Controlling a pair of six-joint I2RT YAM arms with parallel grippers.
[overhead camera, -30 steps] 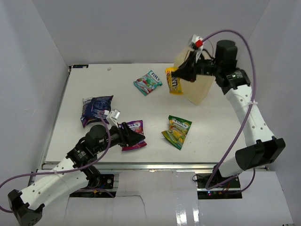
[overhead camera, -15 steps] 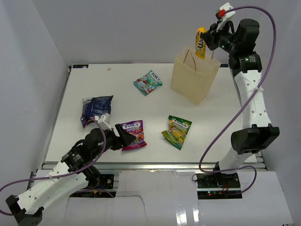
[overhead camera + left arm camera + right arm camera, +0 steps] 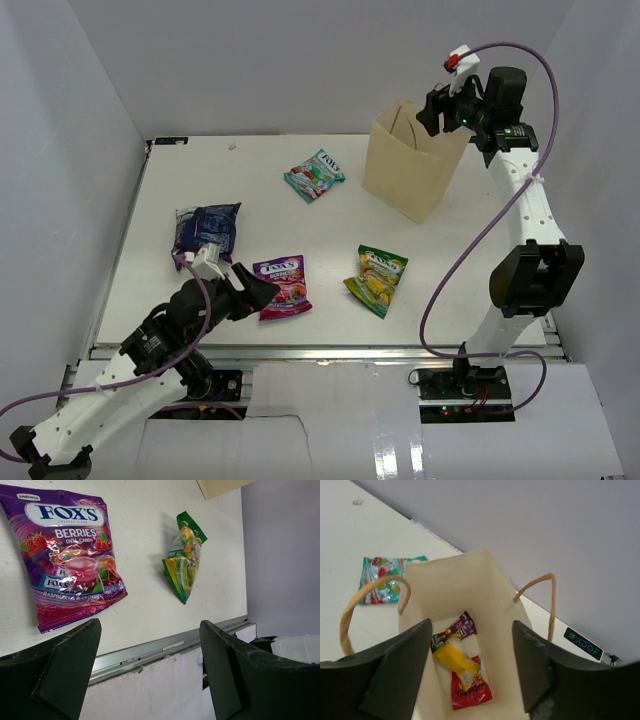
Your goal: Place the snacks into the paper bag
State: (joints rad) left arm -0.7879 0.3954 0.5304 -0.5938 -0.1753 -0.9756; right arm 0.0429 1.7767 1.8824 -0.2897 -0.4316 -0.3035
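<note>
Hovering spread wide, right claw (image 3: 470,626) overlooks yellow bar (image 3: 454,661) lying diagonally in paper bag (image 3: 451,582).

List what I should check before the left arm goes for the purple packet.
1. Left gripper jaws open and empty: ok.
2. Purple packet lying flat, apart from the green-yellow packet: ok.
3. Jaws centred on the purple packet: not ok, it sits off to one side in the wrist view.
4. Paper bag upright, mouth open: ok.
5. Bag mouth free: not ok, the right gripper hangs over it, open.
</note>
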